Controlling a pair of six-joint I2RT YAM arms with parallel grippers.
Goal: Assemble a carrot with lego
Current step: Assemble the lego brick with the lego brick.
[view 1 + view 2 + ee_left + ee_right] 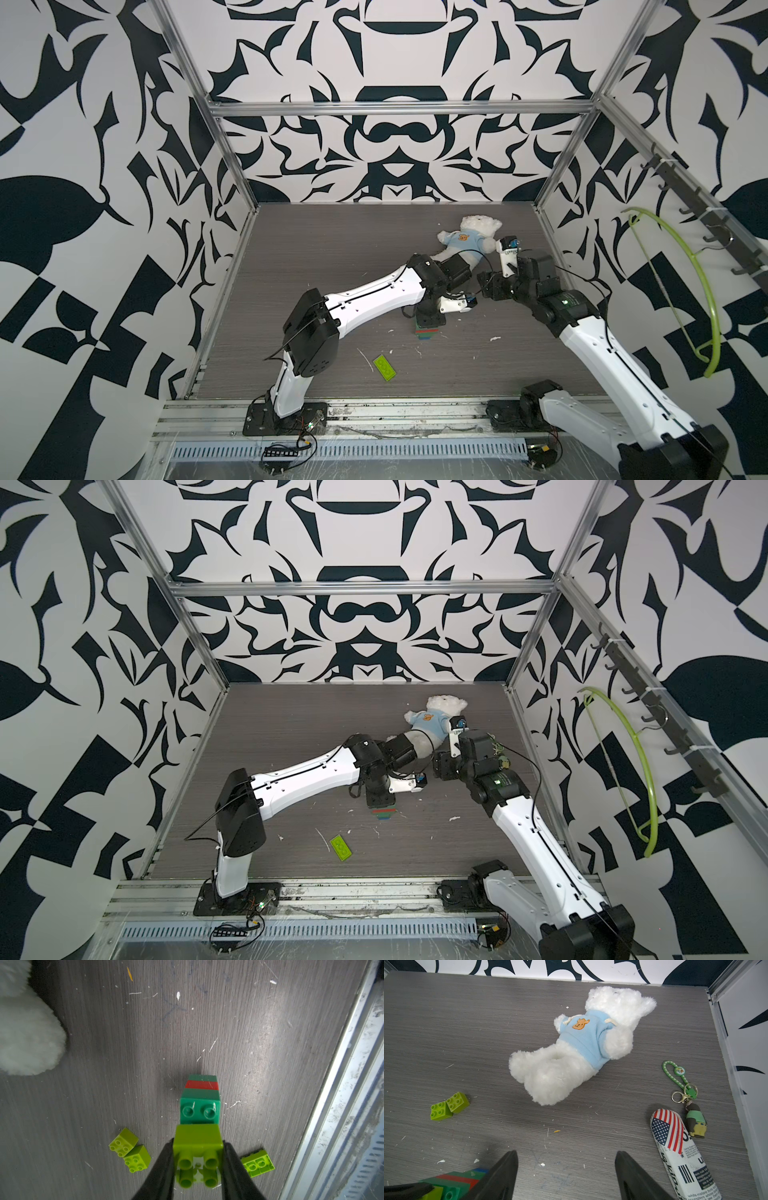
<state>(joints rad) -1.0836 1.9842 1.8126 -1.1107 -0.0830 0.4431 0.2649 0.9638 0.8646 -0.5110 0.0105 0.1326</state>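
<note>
The small tapering stack of plastic bricks [200,1093] shows dark green layers, one red band and a blue tip, capped by a lime-green studded square brick [198,1140]; the loose square bricks [137,1158] are the same lime green. The fluffy plush teddy bear [556,1072] is white, its jumper [585,1041] pale blue with an orange bear face, the wood-grain tabletop [446,1032] grey with white flecks. The panel walls [395,145] carry bold navy shapes on white.

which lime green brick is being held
The lime brick pinched in the left gripper, over the dark green stack; the other three lie loose on the table.
</note>
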